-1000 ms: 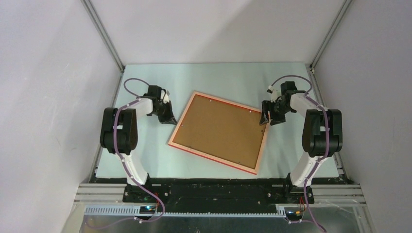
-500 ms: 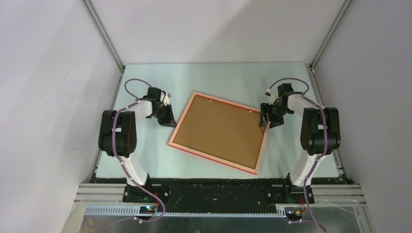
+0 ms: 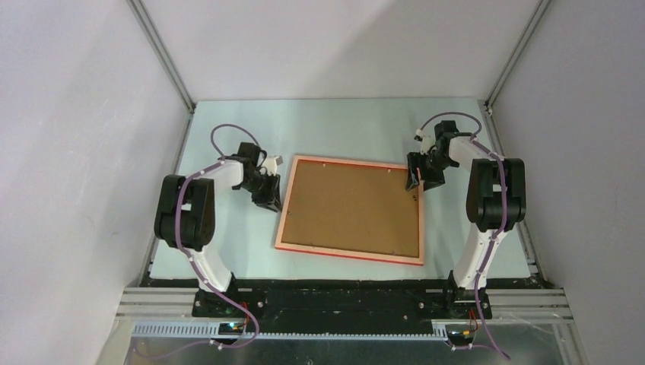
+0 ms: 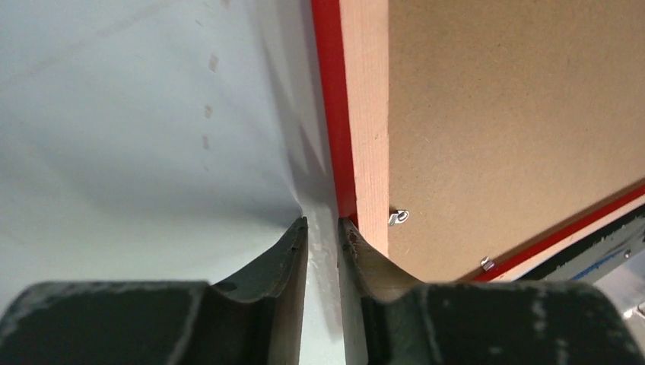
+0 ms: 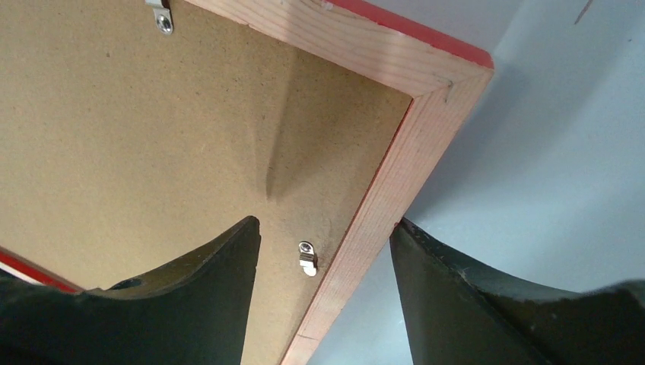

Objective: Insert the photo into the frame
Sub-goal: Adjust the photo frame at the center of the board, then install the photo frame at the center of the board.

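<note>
The frame (image 3: 350,163) lies back up on the table, its pale wooden rails edged in red, nearly square to the table. A brown backing board (image 3: 350,205) fills it, and the photo is hidden. My left gripper (image 3: 271,199) sits low on the table at the frame's left rail (image 4: 363,114). Its jaws (image 4: 322,223) are slightly open with only table between them, and the right fingertip touches the red edge. My right gripper (image 3: 417,180) is open astride the right rail (image 5: 395,179) near the far right corner. One finger is over the board (image 5: 152,129); the other is against the rail's outer edge.
Small metal turn clips (image 5: 306,258) hold the board along the rails. The pale green table (image 3: 342,125) is boxed in by grey walls with metal posts at the back corners. A black base rail (image 3: 342,296) runs along the near edge.
The frame has turned counterclockwise and now lies almost square to the table. My left gripper moved nearer along the frame's left rail and opened a little. My right gripper shifted slightly farther back.
</note>
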### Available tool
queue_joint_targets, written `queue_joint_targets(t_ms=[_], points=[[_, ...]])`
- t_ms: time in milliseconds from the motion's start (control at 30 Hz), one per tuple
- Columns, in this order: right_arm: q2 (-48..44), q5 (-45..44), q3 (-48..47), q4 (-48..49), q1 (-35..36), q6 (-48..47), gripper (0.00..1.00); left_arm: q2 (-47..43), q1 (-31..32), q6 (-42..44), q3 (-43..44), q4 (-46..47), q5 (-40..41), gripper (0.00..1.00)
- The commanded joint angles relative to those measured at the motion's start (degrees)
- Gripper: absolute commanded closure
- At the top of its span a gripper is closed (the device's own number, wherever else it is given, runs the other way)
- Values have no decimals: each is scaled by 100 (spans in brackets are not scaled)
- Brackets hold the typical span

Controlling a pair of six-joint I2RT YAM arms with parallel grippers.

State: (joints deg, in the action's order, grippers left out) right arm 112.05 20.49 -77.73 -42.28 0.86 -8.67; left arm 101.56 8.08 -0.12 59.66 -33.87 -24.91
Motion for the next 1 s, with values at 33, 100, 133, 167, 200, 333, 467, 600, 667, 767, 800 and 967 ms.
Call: queue_joint_targets(t_ms=[33,100,133,167,200,333,467,600,667,767,800,967], points=[[4,224,106,67,14,-380,32,-241,228,196,-124,-312,-542,72],[-97,119,230,76,-32,-465,32,-261,232,188,-117,-307,-485,71],[-123,85,266,66,-33,-498,32,-262,226,179,-109,-305,-450,71],[-188,38,331,52,-33,-556,31,-261,226,161,-106,-301,-430,70],[-251,14,356,44,-34,-587,31,-255,228,157,-98,-301,-382,69],[-363,-139,463,-22,-194,-723,29,-274,228,108,-71,-303,-260,65],[-435,-252,566,-54,-263,-809,29,-292,228,93,-35,-296,-175,58],[-505,-396,746,-56,-275,-937,29,-306,222,107,-13,-295,-61,51],[-528,-476,803,-34,-279,-996,30,-299,221,115,1,-296,-27,47],[-536,-537,837,14,-295,-1036,33,-300,221,117,27,-295,-11,45],[-531,-544,838,20,-296,-1057,33,-293,225,117,32,-296,-4,45],[-492,-630,838,91,-305,-1195,40,-295,221,117,51,-299,36,44]])
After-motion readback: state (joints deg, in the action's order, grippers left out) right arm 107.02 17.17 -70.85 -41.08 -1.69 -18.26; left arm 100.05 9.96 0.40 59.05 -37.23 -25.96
